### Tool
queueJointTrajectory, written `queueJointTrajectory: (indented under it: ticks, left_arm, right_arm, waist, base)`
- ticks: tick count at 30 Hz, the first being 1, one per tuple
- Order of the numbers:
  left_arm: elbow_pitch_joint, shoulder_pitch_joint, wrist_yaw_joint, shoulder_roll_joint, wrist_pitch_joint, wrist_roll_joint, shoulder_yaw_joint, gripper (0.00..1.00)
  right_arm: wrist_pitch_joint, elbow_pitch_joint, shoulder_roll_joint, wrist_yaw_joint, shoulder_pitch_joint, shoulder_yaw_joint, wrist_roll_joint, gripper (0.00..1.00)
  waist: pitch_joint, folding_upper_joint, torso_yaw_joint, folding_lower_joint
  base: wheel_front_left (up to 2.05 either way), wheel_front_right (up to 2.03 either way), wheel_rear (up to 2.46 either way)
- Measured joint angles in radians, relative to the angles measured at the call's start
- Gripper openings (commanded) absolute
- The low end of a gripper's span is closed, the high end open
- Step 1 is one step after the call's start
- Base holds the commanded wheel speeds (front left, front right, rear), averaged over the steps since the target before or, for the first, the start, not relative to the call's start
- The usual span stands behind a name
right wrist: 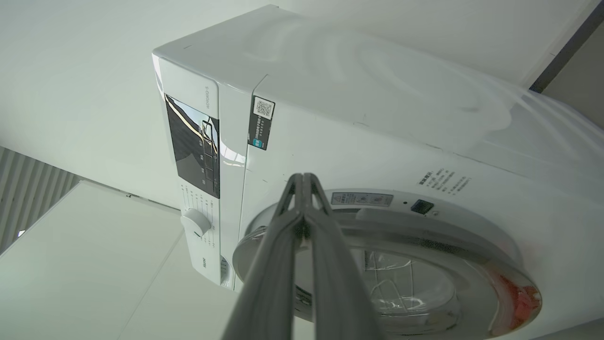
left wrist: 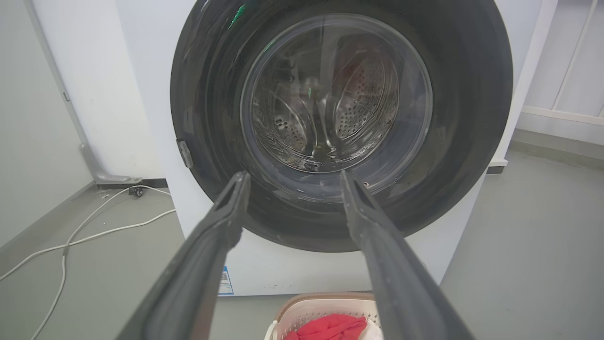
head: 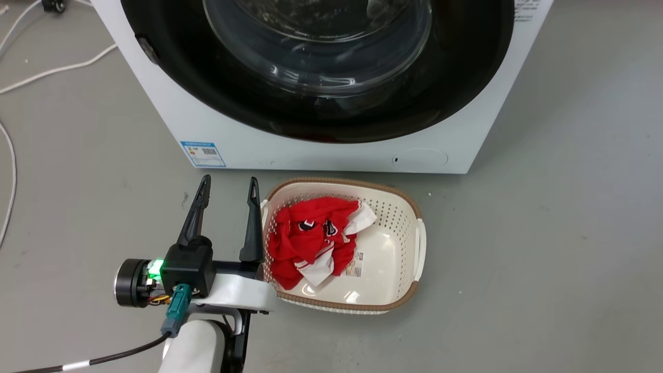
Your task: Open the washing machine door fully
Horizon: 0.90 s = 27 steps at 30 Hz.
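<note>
Top of the round glossy black washing machine door (head: 207, 77) is cut off in head view; it sits straight ahead of left claw (head: 230, 181), spread wide and empty; right claw (right wrist: 302, 176) pinched together, gripping nothing.

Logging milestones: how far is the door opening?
Done: the washing machine door is ajar, not yet fully open. In hand: left gripper open, aimed at the door, apparently short of it; right gripper shut, empty, pointing at the machine's front by the door's rim. Remaining: grip, pull, swing fully open.
</note>
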Motion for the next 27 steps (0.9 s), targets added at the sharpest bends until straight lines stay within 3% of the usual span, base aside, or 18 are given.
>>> queueJointTrajectory:
  ticks: [4,12,27]
  left_arm:
    - [-0.010,-0.011,0.005,0.000,0.000,0.001,-0.010,1.00]
    - [-0.028,-0.050,0.023,0.000,0.000,0.001,-0.029,1.00]
    - [-0.057,-0.111,0.060,0.000,0.000,-0.016,-0.080,1.00]
  right_arm:
    - [0.072,0.093,-0.039,0.000,-0.153,0.069,-0.031,0.00]
    - [0.195,0.254,-0.059,0.000,-0.407,0.205,-0.131,0.00]
    - [0.340,0.363,0.002,0.000,-0.647,0.359,-0.286,0.00]
  waist:
    - [0.032,0.0000,0.011,0.0000]
    - [0.098,0.0000,0.026,0.0000]
    - [0.211,0.0000,0.052,0.0000]
  base:
    - [0.00,0.00,0.00]
    - [0.00,0.00,0.00]
    - [0.00,0.00,0.00]
